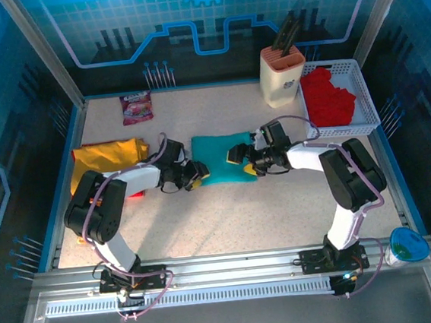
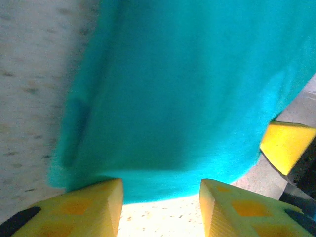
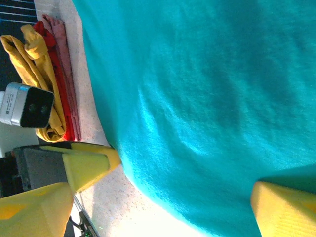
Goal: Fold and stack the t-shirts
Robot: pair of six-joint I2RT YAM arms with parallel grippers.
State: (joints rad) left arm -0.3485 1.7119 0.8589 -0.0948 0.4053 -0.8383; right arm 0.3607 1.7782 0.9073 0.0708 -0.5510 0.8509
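Teal tee lay folded in the middle of the table, and I had both claws down on it. My left claw sat low at the tee's left edge, toward the near corner. From the wrist, its fingers stood partly spread, with bare speckled table in the gap and the tee's edge lying right at the tips. It was pinching nothing. My right claw came in from the right, low over the tee's near right part. Its fingers were spread wide, with teal cloth stretching across only part of the space between them. I couldn't tell whether the pads touched the cloth.

The two claws were close to each other. One left finger poked into the right wrist view just beside the tee's edge, with the left wrist camera behind it.

Off to the left, the yellow tee lay bunched near the table's left side, with a red fold tucked against it. Far right, a red tee was heaped in the white basket, with the knife block just left of that. A pink packet lay at the far left.
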